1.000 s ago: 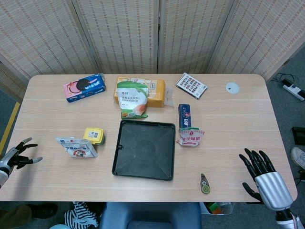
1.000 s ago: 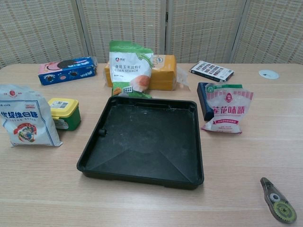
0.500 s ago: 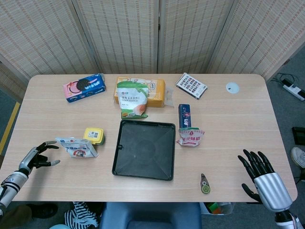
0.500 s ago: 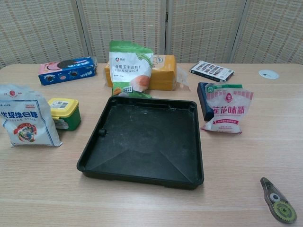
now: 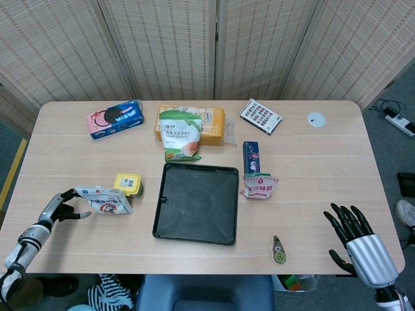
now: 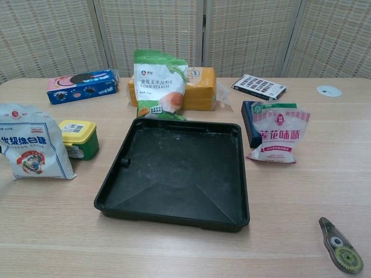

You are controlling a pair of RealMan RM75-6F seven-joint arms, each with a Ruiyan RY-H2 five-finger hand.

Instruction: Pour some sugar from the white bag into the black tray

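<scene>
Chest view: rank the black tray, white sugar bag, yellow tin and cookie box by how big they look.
1. Black tray, by far the largest.
2. White sugar bag, though it sits nearer the camera.
3. Cookie box, farther back, so possibly understated.
4. Yellow tin, smallest.

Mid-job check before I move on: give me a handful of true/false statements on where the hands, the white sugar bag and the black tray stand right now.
1. The black tray holds sugar. False: it looks empty.
2. The left hand is beside the white bag, at its left end. True.
3. The right hand holds the white bag. False: it holds nothing, fingers apart, near the table's right front corner.
4. The white bag stands left of the tray, next to a yellow-lidded tub. True.
5. The white bag is tipped over the tray. False: it rests on the table.
</scene>
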